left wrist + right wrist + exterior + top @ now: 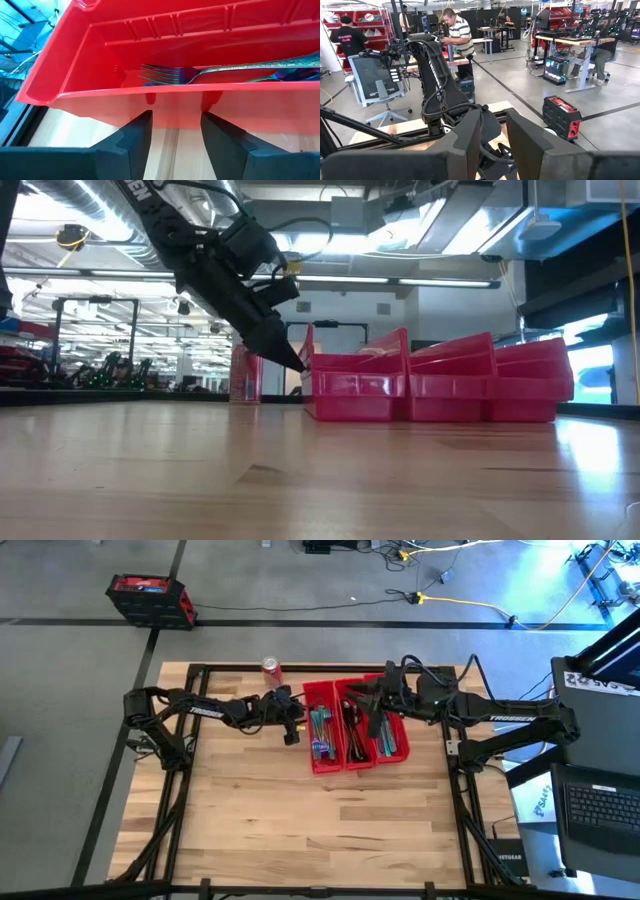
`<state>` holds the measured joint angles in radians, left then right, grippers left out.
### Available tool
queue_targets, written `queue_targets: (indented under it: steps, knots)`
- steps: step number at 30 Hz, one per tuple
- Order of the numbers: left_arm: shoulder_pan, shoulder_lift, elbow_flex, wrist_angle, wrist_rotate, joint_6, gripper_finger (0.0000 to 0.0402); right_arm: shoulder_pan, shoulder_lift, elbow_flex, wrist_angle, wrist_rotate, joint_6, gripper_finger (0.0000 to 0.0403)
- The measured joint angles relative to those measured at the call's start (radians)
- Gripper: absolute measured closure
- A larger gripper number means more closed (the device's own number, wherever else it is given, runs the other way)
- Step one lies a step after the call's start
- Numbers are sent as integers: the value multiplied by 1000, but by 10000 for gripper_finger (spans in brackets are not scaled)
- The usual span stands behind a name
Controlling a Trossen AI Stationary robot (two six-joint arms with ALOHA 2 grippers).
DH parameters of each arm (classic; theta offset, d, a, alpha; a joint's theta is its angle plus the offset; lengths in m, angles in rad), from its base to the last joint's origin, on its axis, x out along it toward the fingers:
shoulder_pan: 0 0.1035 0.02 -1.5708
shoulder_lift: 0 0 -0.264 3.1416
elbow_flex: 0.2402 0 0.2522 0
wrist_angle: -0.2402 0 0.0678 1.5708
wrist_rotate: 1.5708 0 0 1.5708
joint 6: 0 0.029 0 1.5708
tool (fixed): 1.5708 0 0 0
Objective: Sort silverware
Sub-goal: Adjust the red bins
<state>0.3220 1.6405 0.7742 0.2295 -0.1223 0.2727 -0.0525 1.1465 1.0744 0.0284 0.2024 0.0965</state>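
Red plastic wall of the bin (165, 102) faces my left gripper (176, 131), part-open and empty; pushing forward risks shoving it.

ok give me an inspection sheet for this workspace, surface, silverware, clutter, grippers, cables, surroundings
surface: light wooden table inside a dark frame.
job's things: three red bins side by side at the table's far middle; silverware lies inside them, including a fork in the left bin.
clutter: red soda can near the far edge, left of the bins.
grippers: left gripper outside the left bin's wall, fingers apart, nothing between them; right gripper above the middle and right bins, holding nothing visible.
cables: cables on the floor beyond the table.
surroundings: red and black case on the floor; laptop to the right; people at benches beyond.
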Motion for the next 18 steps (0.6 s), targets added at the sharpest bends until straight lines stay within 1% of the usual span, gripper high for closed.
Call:
queue_targets:
  steps: [5, 12, 13, 16, 18]
  knots:
    - [13, 1, 0, 4, 4, 45, 245, 0, 0, 0, -1, 0, 1, 322]
    - [25, 2, 0, 24, 8, 50, 245, 0, 0, 0, -8, -1, 1, 322]
    - [24, 2, 0, 25, 7, 58, 245, 0, 0, 0, -8, -6, 0, 322]
    - [14, 2, 2, -5, 7, 133, 245, 0, 0, 0, -6, -64, 0, 322]
    - [4, 2, 1, -19, 2, 176, 245, 0, 0, 0, 0, -76, 0, 322]
